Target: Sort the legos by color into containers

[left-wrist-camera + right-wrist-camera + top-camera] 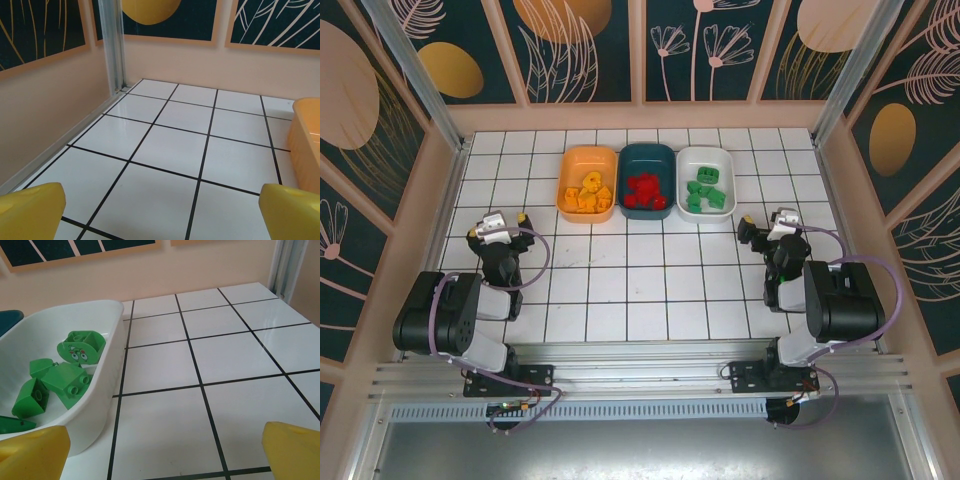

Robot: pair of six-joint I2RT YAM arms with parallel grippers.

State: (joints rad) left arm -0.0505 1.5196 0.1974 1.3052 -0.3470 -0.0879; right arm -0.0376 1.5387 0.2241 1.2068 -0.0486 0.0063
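Well, my left gripper and right gripper both stand spread and empty above the counter. The white bowl sits near my right fingers, so a careless swing could clip its wall and spill the green bricks. There are three bowls in a row: the orange bowl holds yellow-orange bricks, the teal bowl holds red bricks, and the white holds green. I count at least five green; the other heaps are too clumped to count.
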